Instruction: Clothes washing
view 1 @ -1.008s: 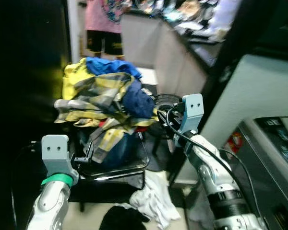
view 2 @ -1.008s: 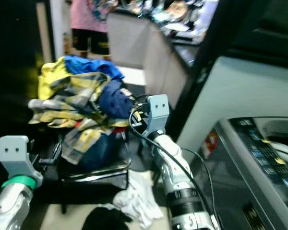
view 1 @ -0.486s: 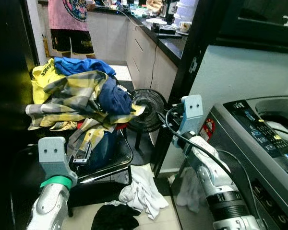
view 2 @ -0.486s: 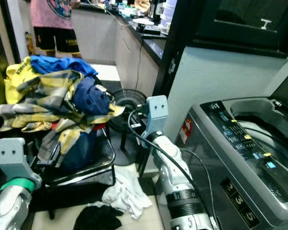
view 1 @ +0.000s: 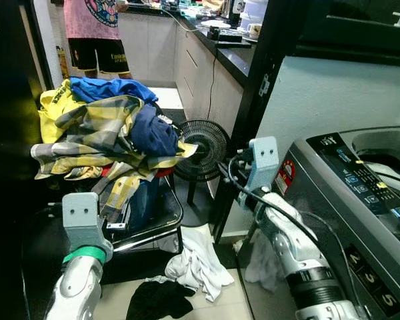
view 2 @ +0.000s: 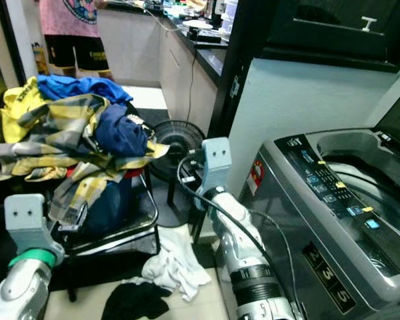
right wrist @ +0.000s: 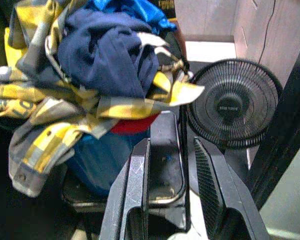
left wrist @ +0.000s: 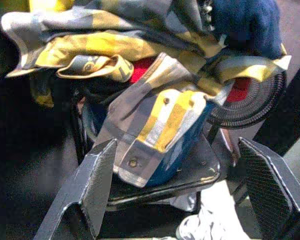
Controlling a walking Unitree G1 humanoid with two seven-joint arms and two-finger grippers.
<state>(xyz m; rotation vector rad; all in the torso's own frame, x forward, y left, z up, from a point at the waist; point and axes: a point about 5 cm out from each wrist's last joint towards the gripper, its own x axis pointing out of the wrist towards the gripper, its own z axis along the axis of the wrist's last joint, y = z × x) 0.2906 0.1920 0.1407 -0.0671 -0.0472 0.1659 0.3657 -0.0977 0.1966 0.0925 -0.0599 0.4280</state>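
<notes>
The pile of clothes (view 1: 113,133) at ten o'clock is not yet taken; the washing machine (view 1: 360,200) waits. The left gripper (left wrist: 180,200) is spread wide and empty, the right gripper (right wrist: 172,195) slightly parted and empty.

Both silver arms reach forward. The left arm rises from the near left, a green band at its wrist, and the left tool (left wrist: 175,195) has its two black fingers (left wrist: 92,187) spread wide with nothing between them. The right arm stretches farther, a black cable looping along it. The right tool (right wrist: 172,195) holds its fingers (right wrist: 137,192) a narrow gap apart, gripping nothing.
</notes>
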